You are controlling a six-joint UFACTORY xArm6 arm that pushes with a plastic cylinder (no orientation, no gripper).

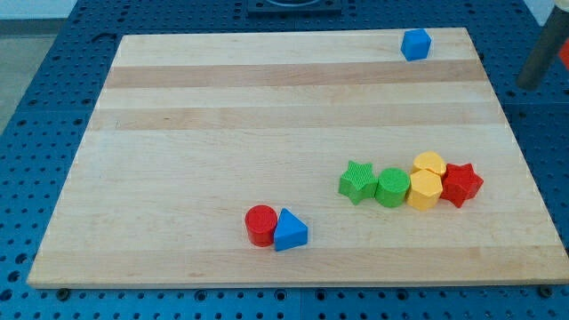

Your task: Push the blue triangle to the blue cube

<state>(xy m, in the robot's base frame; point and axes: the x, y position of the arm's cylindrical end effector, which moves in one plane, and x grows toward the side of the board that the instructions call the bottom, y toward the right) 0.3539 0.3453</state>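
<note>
Blue triangle (291,231) lower centre, touching red cylinder (260,224) | blue cube (415,44) top right | gripper tip in frame, just off board's right edge | risk: push path crosses green star (357,181) cluster, jamming.

A pale wooden board (222,133) with lengthwise grain stripes lies on a blue perforated table top (53,98) that shows around all its edges. Near the board's top right corner sits a blue cube (415,44), alone. Toward the bottom, left of centre, a red cylinder (260,224) and a blue triangle (290,231) touch side by side, the triangle on the view's right. Further right, a row of blocks is packed close together: a green star (357,181), a green cylinder (392,188), a yellow hexagon (425,189) with a second yellow block (430,163) just behind it, and a red star (461,184) at the right end.
</note>
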